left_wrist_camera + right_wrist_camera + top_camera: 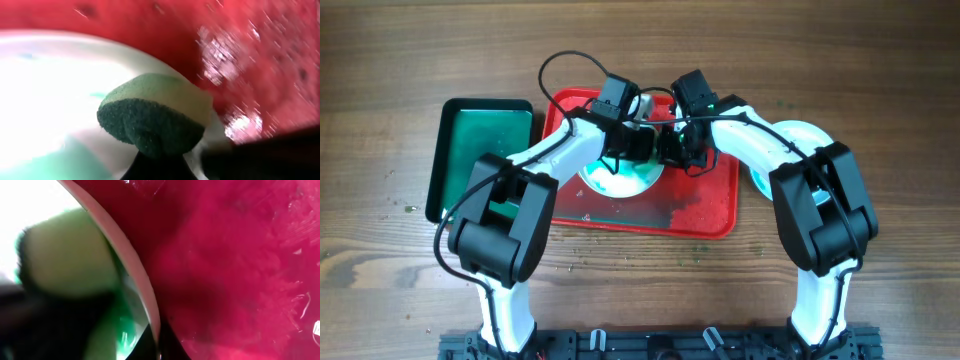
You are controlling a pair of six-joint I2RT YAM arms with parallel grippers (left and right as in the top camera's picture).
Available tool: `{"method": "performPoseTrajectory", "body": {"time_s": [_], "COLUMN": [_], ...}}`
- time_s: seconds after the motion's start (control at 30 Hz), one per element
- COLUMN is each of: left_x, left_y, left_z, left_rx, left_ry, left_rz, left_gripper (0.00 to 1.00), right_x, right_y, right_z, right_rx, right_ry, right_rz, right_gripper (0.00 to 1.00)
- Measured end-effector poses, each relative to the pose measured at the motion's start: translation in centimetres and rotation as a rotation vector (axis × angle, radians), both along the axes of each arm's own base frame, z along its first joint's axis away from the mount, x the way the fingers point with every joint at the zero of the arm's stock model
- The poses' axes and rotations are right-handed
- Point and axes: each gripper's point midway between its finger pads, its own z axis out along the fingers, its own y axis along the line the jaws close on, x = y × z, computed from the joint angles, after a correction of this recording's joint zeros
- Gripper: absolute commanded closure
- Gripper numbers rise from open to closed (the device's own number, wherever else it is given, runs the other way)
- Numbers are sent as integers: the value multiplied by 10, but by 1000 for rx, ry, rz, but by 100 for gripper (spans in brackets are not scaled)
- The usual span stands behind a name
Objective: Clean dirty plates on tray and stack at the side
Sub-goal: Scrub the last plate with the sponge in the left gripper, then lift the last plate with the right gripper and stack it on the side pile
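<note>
From overhead, a large red rectangular plastic tray (710,215) with a raised rim lay at the middle of the wooden table (880,60). A small round white plate (620,183) smeared teal-green sat near the tray's centre, slightly toward 9 o'clock. The left gripper (625,140) hung over the plate's 12 o'clock edge. The right gripper (675,148) was just beside it at the plate's 2 o'clock edge. A smaller dark green tray (485,140) lay at 9 o'clock of the red tray. More white plates (798,132) rested on the table at 3 o'clock of it, partly under the right arm.

In the left wrist view, the left gripper's jaws were pinched together on a green-and-yellow sponge (150,115), whose dark scouring face bulged toward the camera. The sponge was pressed on the plate (50,90), with teal tint at 7 o'clock and the wet red tray (250,50) at 2 o'clock.

In the right wrist view, the sponge was blurred. The plate's rim (130,265) ran from 11 o'clock down to 6 o'clock, the sponge (65,255) lay at 9 o'clock and the red tray (240,270) filled the right. The rim met dark shapes at the bottom edge, so I could not tell how the right gripper's jaws stood.
</note>
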Motion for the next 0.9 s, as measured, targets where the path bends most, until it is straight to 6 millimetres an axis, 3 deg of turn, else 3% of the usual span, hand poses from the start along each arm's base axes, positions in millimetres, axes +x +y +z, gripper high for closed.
{"method": "performPoseTrajectory", "body": {"time_s": [0.1,0.23,0.33,0.47,0.53,0.6,0.73,0.8,0.9], "left_x": [18,37,35,17,5,6,25,28,26], "left_y": [20,65,91,120,139,157,185,190,192], "left_z": [0,0,-1,4,20,40,102,118,127], "left_rx": [67,143,152,137,123,134,107,94,88], "left_ry": [-53,-65,-4,170,303,354,321,291,277], "left_rz": [91,244,343,435,491,541,621,634,639], "left_gripper": [96,96,96,96,96,96,96,96,96], "right_x": [0,-1,-1,-4,-7,-10,-11,-14,-21], "right_y": [0,2,5,12,13,11,12,9,-7], "right_z": [0,-1,-1,0,0,-1,-1,0,5], "right_rx": [0,10,19,37,40,36,38,25,-48], "right_ry": [1,5,1,4,11,26,24,25,16], "right_rz": [1,3,13,30,40,39,49,63,68], "right_gripper": [96,96,96,96,96,96,96,96,96]}}
